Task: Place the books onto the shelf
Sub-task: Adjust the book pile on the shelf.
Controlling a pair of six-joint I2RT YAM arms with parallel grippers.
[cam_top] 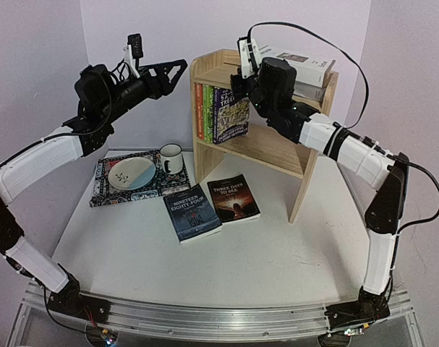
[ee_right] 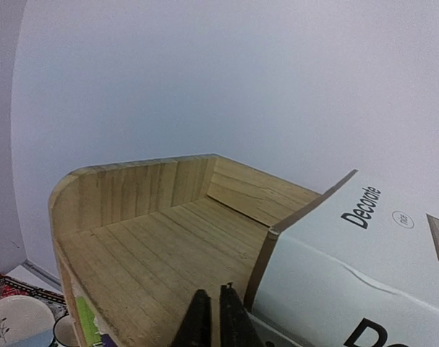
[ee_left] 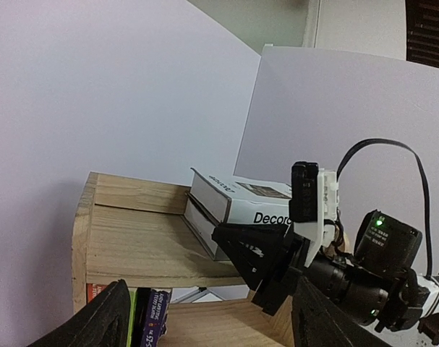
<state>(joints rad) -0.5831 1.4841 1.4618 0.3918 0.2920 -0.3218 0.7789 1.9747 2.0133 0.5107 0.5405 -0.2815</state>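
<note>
We are looking at a robotics lab bench dressed up as a corner of a home. Plain pale backdrop panels (cam_top: 132,29) wall in a white table (cam_top: 226,267). An aluminium rail (cam_top: 219,318) along its near edge carries the left arm (cam_top: 38,163) and the right arm (cam_top: 349,152). The homely part is props only — a pine shelf (cam_top: 306,173), books (cam_top: 192,212), a patterned placemat (cam_top: 103,196) with plate (cam_top: 130,173) and mug (cam_top: 171,159). Past one panel's edge, in the left wrist view, we glimpse a larger room (ee_left: 291,18).
</note>
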